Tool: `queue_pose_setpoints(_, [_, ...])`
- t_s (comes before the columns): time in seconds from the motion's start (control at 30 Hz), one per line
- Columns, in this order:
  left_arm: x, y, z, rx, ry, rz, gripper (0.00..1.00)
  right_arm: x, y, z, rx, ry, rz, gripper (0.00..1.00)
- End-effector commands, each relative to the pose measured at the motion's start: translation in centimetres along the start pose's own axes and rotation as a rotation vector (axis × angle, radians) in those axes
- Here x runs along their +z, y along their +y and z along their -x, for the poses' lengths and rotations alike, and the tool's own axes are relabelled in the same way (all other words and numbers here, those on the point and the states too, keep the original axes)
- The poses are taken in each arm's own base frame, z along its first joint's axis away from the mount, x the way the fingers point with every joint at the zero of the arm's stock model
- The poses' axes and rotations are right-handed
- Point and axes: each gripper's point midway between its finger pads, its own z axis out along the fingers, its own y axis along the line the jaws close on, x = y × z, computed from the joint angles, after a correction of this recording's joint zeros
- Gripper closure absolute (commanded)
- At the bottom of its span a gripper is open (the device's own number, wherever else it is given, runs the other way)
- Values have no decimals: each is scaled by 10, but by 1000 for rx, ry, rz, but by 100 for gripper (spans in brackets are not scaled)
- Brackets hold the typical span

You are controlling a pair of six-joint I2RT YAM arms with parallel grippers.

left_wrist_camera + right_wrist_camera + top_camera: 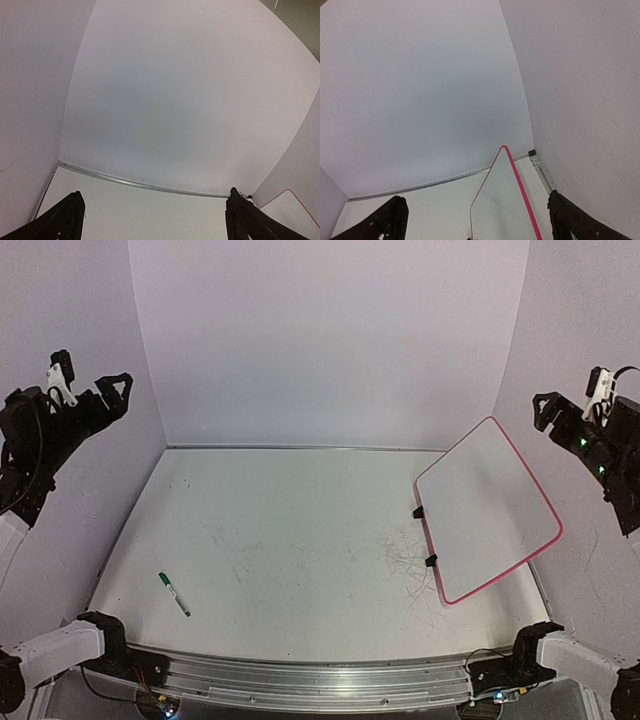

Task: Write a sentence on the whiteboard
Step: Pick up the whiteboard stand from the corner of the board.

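Both my left claw (pixel 155 217) and right claw (pixel 475 220) stood wide, empty; I judged the whiteboard (pixel 490 510) light, stiff, slick, grippable at its rim (pixel 500 571).

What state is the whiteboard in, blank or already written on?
Blank. The whiteboard is plain white inside its pink rim, with no writing visible from above or in the part the right wrist view shows.
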Motion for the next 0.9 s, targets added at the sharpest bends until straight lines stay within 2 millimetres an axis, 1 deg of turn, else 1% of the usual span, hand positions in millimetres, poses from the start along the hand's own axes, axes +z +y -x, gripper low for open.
queue_pose_setpoints(0.0, [14,-20,-20,2,104,-131,1,7,17,-16,-46,84,93,2])
queue_pose_setpoints(0.13, [27,-23,-45,-32,190,-174,1,18,33,-35,-37,156,180,2])
queue_pose_setpoints(0.23, [36,-25,-65,-65,260,-201,0,27,52,-57,-20,220,232,2])
queue_pose_setpoints(0.33, [44,-27,-84,-97,326,-232,1,34,82,-90,-36,292,264,2])
queue_pose_setpoints(0.4, [47,-28,-95,-113,366,-253,1,34,111,-118,-53,354,300,2])
queue_pose_setpoints(0.47, [49,-28,-106,-126,401,-263,1,40,128,-148,-35,418,292,2])
queue_pose_setpoints(0.53, [50,-25,-115,-131,422,-256,1,42,142,-177,30,485,293,2])
queue_pose_setpoints(0.6, [50,-20,-120,-125,424,-237,1,45,147,-202,92,542,269,2])
queue_pose_setpoints(0.63, [51,-17,-123,-118,428,-228,1,48,146,-212,123,560,248,2])
queue_pose_setpoints(0.77, [53,-11,-130,-87,441,-208,1,53,131,-252,263,621,134,2])
queue_pose_setpoints(0.87, [55,-6,-136,-66,451,-192,1,56,125,-279,347,678,65,2])
